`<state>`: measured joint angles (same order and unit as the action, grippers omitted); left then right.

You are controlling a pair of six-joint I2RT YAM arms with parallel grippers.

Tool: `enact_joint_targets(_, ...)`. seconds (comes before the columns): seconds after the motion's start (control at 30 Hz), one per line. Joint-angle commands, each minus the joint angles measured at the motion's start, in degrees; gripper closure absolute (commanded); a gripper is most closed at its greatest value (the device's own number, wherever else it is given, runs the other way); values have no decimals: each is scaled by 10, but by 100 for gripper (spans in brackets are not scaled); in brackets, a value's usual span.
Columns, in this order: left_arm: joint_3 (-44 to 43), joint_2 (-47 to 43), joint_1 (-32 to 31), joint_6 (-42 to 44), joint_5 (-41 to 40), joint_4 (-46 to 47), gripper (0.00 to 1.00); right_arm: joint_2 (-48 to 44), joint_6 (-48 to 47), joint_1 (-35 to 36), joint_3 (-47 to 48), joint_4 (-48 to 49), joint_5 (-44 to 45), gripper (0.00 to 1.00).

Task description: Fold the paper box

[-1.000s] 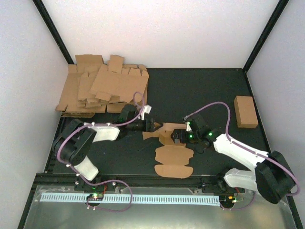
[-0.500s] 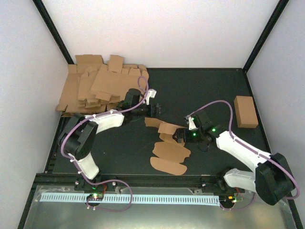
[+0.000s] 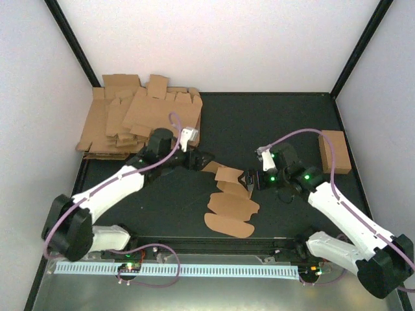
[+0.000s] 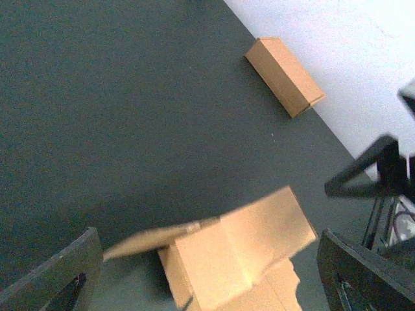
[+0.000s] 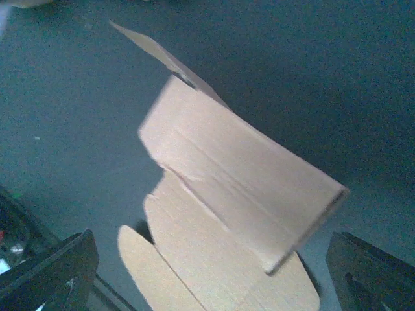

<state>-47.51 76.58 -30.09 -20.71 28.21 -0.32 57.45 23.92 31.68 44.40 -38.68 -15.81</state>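
From above: shows the paper box on the black table, its far end partly raised and two rounded flaps lying flat on the near side; places the left gripper well above the box's far-left flap, fingers spread, clear of the flap; places the right gripper above the box's right edge, clear of the raised panel, likewise spread and gripping nothing; sets the heap of flat blanks well apart from the box, beyond it and to its left; sets the closed cardboard brick well apart to the box's right.

From the left wrist: shows the two dark fingers at the lower corners, wide apart with nothing pinched; finds the box between them but beyond their tips, one panel lifted off the table and a thin flap sticking out to its left; finds the brick far beyond the box, next to the pale wall; blurs the box's edges.

From the right wrist: shows the two fingers at the lower corners, wide apart and holding nothing; finds the box between and ahead of them, a creased panel tilted up, a narrow flap pointing away beyond it, rounded flaps lying flat beneath, toward the camera; shows no contact with the fingers.
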Motion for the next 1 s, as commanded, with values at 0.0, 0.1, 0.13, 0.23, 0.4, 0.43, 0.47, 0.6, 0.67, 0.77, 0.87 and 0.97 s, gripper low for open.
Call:
enact_joint_targets(0.0, 71, -90, -17, -23, -10, -40, 7, 3, -79, 1, 56, 0, -56, 0)
enact_joint_targets(0.1, 131, -137, -31, -67, -8, -19, 7, 47, -128, 23, 117, -24, -50, 1)
enact_joint_targets(0.13, 149, -149, -34, -82, -8, -15, 7, 69, -145, 39, 144, -41, -35, 0)
enact_joint_targets(0.23, 189, -172, -39, -123, -8, -7, 8, 151, -190, 98, 219, -91, 45, 1)
enact_joint_targets(0.4, 223, -208, -45, -139, -8, -23, 8, 241, -245, 141, 288, -158, 107, 0)
enact_joint_targets(0.43, 226, -216, -44, -139, -10, -29, 8, 255, -254, 141, 300, -167, 113, 1)
enact_joint_targets(0.47, 225, -224, -44, -136, -13, -36, 7, 268, -261, 141, 314, -177, 120, 0)
enact_joint_targets(0.6, 208, -242, -42, -119, -23, -75, 6, 315, -301, 141, 342, -213, 133, 0)
enact_joint_targets(0.67, 197, -244, -40, -107, -22, -98, 5, 327, -308, 141, 341, -220, 152, 0)
enact_joint_targets(0.77, 192, -244, -37, -91, -22, -112, 4, 347, -317, 142, 344, -229, 168, 1)
enact_joint_targets(0.87, 195, -243, -36, -91, -16, -103, 4, 389, -321, 141, 358, -237, 182, 0)
enact_joint_targets(0.97, 195, -245, -35, -90, -9, -96, 3, 426, -325, 141, 381, -247, 177, 1)
